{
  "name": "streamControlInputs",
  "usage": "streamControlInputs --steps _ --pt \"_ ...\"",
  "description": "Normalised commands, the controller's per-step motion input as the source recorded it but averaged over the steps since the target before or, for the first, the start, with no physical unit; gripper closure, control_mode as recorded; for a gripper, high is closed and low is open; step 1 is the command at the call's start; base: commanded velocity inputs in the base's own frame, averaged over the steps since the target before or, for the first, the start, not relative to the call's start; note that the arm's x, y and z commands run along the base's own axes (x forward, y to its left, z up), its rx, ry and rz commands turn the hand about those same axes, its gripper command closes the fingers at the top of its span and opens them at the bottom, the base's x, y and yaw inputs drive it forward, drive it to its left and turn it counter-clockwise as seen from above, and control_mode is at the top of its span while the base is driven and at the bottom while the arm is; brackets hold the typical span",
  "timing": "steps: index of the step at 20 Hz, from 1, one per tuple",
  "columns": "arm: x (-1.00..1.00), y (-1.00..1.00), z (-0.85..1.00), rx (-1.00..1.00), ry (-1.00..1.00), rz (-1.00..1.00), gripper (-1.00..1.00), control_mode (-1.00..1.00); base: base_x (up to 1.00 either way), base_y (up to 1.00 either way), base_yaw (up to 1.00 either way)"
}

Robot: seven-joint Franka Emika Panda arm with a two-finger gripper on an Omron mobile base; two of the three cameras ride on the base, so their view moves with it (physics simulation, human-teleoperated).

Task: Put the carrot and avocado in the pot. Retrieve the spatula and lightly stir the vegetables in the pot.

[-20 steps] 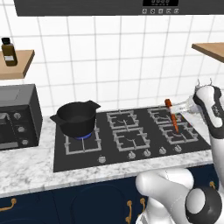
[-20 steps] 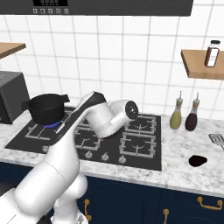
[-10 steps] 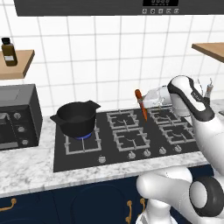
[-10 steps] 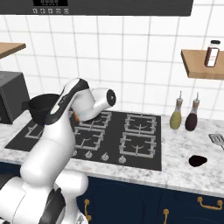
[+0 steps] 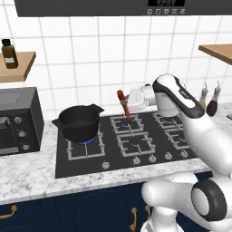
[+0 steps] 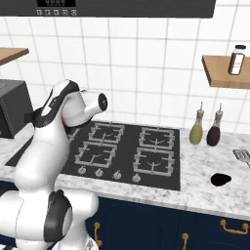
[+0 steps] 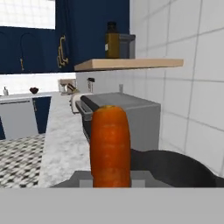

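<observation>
Gripping the slim orange carrot (image 5: pixel 123 103) around its middle, the tool (image 5: pixel 130 107) carries it above the stove at 3 o'clock from the matte-black round pot (image 5: pixel 79 122). Light, stiff, slightly slippery; mid-length hold suits.

A black hob (image 5: pixel 131 140) with grates and a row of knobs sits in a grey marble counter (image 6: pixel 210 197) above navy cabinets with brass handles. A dark toaster oven (image 5: pixel 18 120) stands at the counter's left end under a wooden shelf (image 5: pixel 18 68) holding a brown bottle (image 5: pixel 9 53); in the hand view that oven (image 7: pixel 131 116) sits below the same shelf. At the right, two bottles, one olive (image 6: pixel 197 128) and one dark (image 6: pixel 214 130), stand against the white tiles beneath a second shelf (image 6: pixel 224 73) bearing a small jar (image 6: pixel 237 61), and a range hood (image 6: pixel 122 7) hangs overhead.
</observation>
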Motion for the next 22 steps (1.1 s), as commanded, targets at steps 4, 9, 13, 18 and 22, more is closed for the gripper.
streamControlInputs --steps 4,9,13,18,22 --pt "0.15 0.19 0.53 0.00 -0.04 0.00 1.00 -1.00 0.00 0.00 0.00" --pt "0.29 0.71 0.05 0.00 -0.01 0.03 1.00 -1.00 0.00 0.00 0.00" --pt "0.25 0.58 -0.24 -0.03 0.09 0.03 1.00 -1.00 0.00 0.00 0.00" --pt "0.51 0.31 -0.47 -0.10 0.11 0.03 1.00 -1.00 0.00 0.00 0.00" --pt "0.51 0.23 -0.28 -0.06 0.04 0.03 1.00 -1.00 0.00 0.00 0.00"
